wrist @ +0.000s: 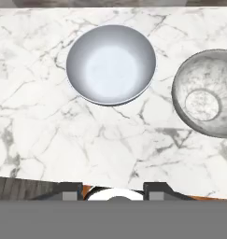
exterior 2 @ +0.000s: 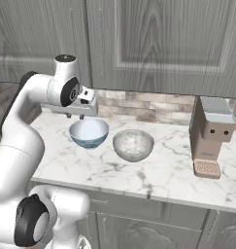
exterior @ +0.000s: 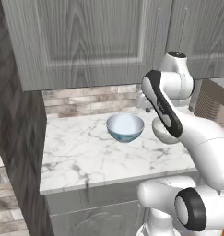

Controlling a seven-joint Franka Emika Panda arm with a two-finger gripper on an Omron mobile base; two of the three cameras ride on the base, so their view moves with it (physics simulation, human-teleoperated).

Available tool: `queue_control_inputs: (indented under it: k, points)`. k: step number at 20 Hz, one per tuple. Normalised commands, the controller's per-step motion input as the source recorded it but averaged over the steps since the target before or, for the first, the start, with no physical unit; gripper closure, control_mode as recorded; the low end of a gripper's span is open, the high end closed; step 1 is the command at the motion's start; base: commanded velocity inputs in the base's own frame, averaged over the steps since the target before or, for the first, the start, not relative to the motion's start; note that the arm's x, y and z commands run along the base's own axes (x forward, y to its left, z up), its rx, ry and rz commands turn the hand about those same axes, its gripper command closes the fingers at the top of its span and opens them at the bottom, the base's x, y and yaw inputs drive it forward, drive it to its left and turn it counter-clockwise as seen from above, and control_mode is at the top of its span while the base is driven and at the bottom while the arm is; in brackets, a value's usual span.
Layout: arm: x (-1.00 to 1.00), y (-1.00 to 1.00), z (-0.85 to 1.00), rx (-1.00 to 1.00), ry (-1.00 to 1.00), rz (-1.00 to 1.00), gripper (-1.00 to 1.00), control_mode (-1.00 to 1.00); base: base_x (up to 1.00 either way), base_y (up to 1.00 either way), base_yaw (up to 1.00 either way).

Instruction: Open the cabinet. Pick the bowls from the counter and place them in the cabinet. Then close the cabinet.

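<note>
1. Bowls: two of like size on the counter (exterior 2: 153,177), both upright, mouths up, both with nothing inside. Round, so no long axis to note.
2. Light blue bowl (exterior: 125,127), white inside, stands toward the middle of the counter; grey speckled bowl (exterior 2: 133,144) stands just beside it, close but apart; a strip of marble shows between the rims in the hand view.
3. From the left base view the arm's forearm crosses in front of the speckled bowl and hides most of it; the blue bowl is in plain sight.
4. Hand (exterior 2: 75,115) hangs above the counter just in front of the blue bowl, pointing down, clear of both bowls. Fingers (wrist: 72,191) stand parted, nothing between them.
5. Coffee machine (exterior 2: 210,136), brown with a pale grey top, stands on the counter well apart from the speckled bowl, on the far side from the blue one.
6. Base cabinet (exterior: 85,214), pale grey with a short handle, sits below the counter's front edge.
7. Brick backsplash (exterior 2: 148,106) runs behind the counter.
8. Cabinet (exterior: 90,37) hangs on the wall above the backsplash, grey wood-grain, both raised-panel doors shut. Slim bar handles run vertically near the seam between the doors.
</note>
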Motion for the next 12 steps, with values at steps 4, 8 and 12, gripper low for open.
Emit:
queue_control_inputs:
  k: [4, 8, 12]
  points:
    - [-0.19, 0.0, 0.0, 0.0, -0.09, 0.0, -1.0, -1.0, 0.0, 0.0, 0.0]
    - [-0.49, -0.01, 0.0, 0.0, -0.13, 0.0, -1.0, -1.0, 0.0, 0.0, 0.0]
    - [-0.38, -0.09, 0.02, 0.0, -0.14, 0.0, -1.0, -1.0, 0.0, 0.0, 0.0]
